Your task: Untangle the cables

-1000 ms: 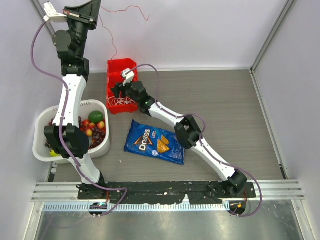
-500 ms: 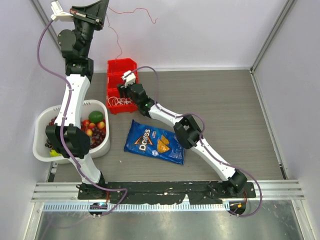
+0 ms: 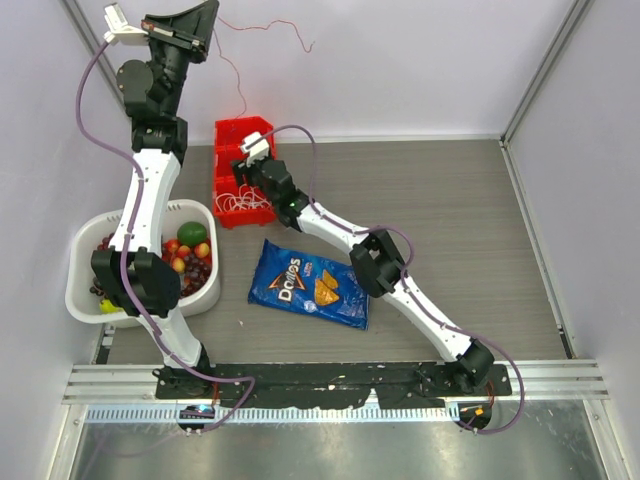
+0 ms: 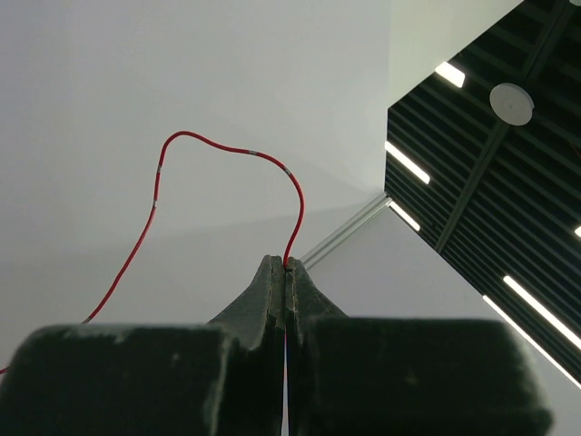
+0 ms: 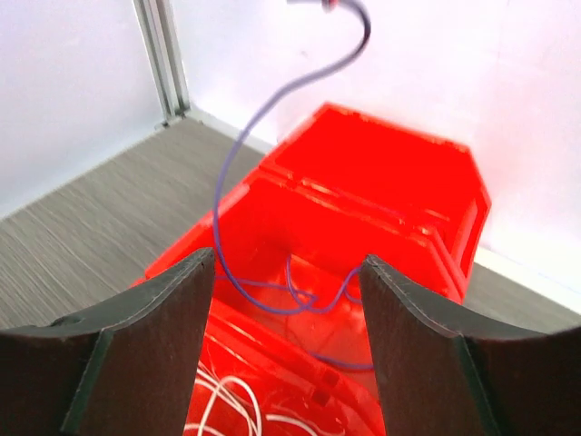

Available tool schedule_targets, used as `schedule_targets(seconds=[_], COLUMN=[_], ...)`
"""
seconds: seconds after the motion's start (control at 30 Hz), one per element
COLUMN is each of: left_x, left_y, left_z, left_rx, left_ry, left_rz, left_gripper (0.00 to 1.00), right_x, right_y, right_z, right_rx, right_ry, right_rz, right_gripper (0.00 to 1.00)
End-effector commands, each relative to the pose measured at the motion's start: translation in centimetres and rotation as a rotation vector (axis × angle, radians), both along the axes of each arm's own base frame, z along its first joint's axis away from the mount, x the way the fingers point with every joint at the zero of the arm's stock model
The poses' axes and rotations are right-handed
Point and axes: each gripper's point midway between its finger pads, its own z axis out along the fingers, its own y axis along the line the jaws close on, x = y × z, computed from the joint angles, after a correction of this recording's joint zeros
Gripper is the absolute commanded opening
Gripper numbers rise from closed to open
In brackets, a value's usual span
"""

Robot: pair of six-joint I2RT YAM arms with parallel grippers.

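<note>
My left gripper is raised high at the back left, shut on a thin red cable. The cable hangs down into the red bin, and its free end curls to the right. In the left wrist view the red cable loops out of my closed fingertips. My right gripper is open over the red bin and holds nothing. Between its fingers lie a bluish cable and white cable loops. The white loops also show in the top view.
A blue chip bag lies on the table in front of the bin. A white basket of fruit stands at the left by the left arm. Walls enclose the back and both sides.
My left gripper has moved a little to the right, drawing the red cable with it. My right gripper has shifted slightly farther back over the bin.
</note>
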Motion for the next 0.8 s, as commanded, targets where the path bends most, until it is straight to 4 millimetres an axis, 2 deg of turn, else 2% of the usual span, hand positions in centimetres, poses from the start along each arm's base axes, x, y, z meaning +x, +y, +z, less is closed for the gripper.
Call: schedule_targets(seconds=[0.0, 0.03, 0.23, 0.4, 0.57, 0.63, 0.73, 0.77], left_x=[-2.4, -2.3, -2.2, -3.2, -3.7, -3.9, -4.0, -4.0], left_y=[-0.1, -0.2, -0.3, -0.8, -1.9, -2.3, -2.3, -2.3], left_z=[2.4, 2.3, 2.3, 3.5, 3.3, 3.1, 3.1, 3.0], left_rx=[-0.005, -0.010, -0.030, -0.036, -0.052, -0.048, -0.048, -0.053], left_ry=[-0.070, -0.065, -0.063, -0.081, -0.071, -0.065, -0.065, -0.062], left_rz=[-0.029, -0.034, -0.056, -0.078, -0.119, -0.125, -0.124, -0.127], left_gripper=[0.00, 0.00, 0.00, 0.00, 0.00, 0.00, 0.00, 0.00], right_x=[-0.6, -0.8, -1.3, -1.3, -0.8, -0.7, -0.4, -0.4], right_y=[0.8, 1.0, 1.8, 2.2, 1.8, 1.6, 1.2, 1.1], right_z=[6.2, 7.1, 6.6, 4.9, 3.8, 4.0, 4.9, 5.1], right_rx=[0.120, 0.141, 0.177, 0.179, 0.183, 0.190, 0.204, 0.209], right_ry=[-0.139, -0.152, -0.159, -0.138, -0.134, -0.148, -0.167, -0.171], right_rz=[0.022, 0.038, 0.064, 0.075, 0.045, 0.037, 0.018, 0.014], right_gripper=[0.70, 0.70, 0.63, 0.64, 0.64, 0.59, 0.41, 0.40])
